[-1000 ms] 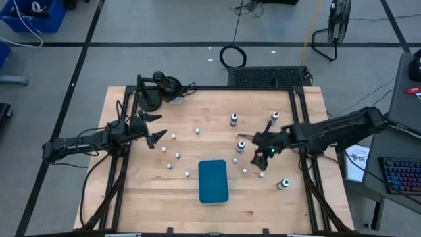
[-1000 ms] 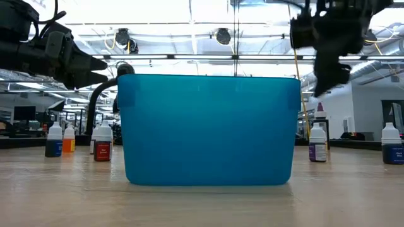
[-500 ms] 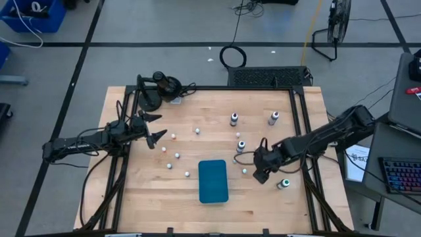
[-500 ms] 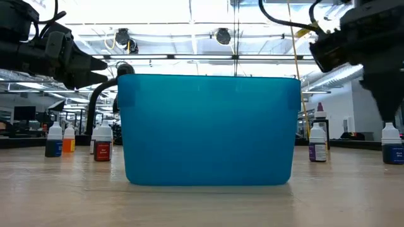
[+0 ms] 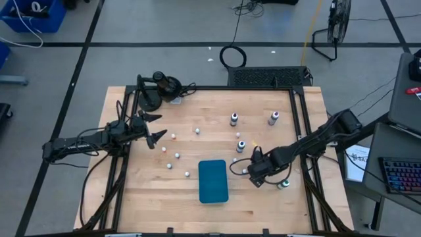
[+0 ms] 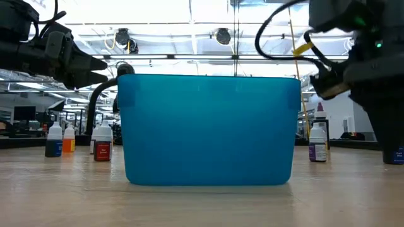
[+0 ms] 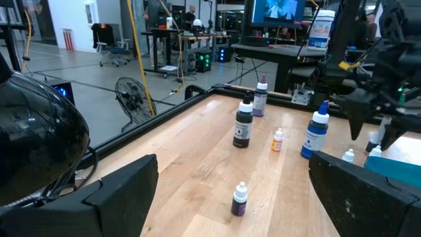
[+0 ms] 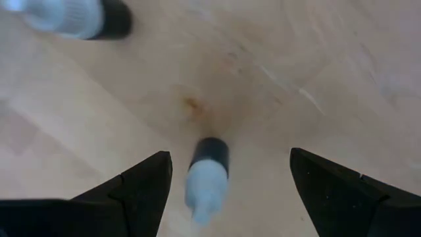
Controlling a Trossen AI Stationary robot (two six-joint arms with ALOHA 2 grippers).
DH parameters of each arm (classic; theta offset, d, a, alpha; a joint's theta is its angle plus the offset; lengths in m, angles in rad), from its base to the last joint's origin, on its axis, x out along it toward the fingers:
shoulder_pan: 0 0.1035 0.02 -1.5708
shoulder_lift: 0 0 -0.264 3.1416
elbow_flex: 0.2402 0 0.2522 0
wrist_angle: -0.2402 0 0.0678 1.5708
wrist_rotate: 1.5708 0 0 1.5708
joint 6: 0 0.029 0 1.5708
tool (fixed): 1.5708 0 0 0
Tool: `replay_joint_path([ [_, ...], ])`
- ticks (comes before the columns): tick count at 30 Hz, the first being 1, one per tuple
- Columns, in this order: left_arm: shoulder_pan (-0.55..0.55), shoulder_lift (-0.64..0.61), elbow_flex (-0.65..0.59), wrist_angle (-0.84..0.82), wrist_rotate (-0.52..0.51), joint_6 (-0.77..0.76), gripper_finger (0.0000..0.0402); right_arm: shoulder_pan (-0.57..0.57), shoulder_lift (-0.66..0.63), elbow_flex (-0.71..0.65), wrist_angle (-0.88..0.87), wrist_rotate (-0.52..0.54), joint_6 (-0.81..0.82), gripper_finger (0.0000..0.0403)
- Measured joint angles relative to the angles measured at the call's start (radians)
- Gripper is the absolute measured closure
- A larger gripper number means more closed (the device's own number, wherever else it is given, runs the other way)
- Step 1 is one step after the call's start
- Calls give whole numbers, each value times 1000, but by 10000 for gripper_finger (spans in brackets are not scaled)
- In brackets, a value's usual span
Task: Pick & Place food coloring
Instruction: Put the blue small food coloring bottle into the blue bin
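table: pale wood top (image 5: 197,197) inside a dark frame, carrying everything below; it fills the middle of the high view
left arm: reaches in from 9 o'clock and stops near that edge, well apart from the tray; a waiting pose, by my reading, kept out of the other arm's way
right arm: comes in from 3 o'clock and slants down toward 4 o'clock of the table's centre, bent low over the wood so its wrist looks almost straight down
tray: one flat teal tray (image 5: 213,180) at 6 o'clock of centre; no bottle shows in it from above, and it is probably where the bottles are meant to end up
left gripper: left gripper (image 5: 154,128) hangs at 9 o'clock, fingers spread, nothing between them
right gripper: right gripper (image 8: 227,187) at 3 o'clock of the tray, fingers spread wide with one small bottle (image 8: 205,172) standing upright between them, touched by neither; the straddle looks like the line-up for a pinch
food coloring: food coloring bottles (image 5: 234,119) scattered loose from 10 o'clock round to 4 o'clock of the tray, white caps up, set apart enough for fingers to fit round each
count, arms and grippers: two arms, two grippers
count, trays: one
count, bottles: about a dozen in the high view, though the arm may hide one or two; the low view shows three at the tray's 9 o'clock side and one clear at its 3 o'clock side
next: closing on the standing bottle seems the step in hand; being round and upright, it could tip or squirt out of the pinch
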Motion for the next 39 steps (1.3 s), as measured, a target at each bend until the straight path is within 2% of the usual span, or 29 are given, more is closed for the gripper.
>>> replay_joint_path([
  [12,0,0,0,0,0,0,11,0,44,3,32,1,27,111],
  [17,0,0,0,0,0,0,11,0,45,2,27,4,40,127],
  [23,0,0,0,0,0,0,11,0,45,0,15,7,39,191],
  [33,0,0,0,0,0,0,11,0,46,-1,-24,30,-29,340],
  [39,0,0,0,0,0,0,11,0,8,-3,17,110,-68,349],
])
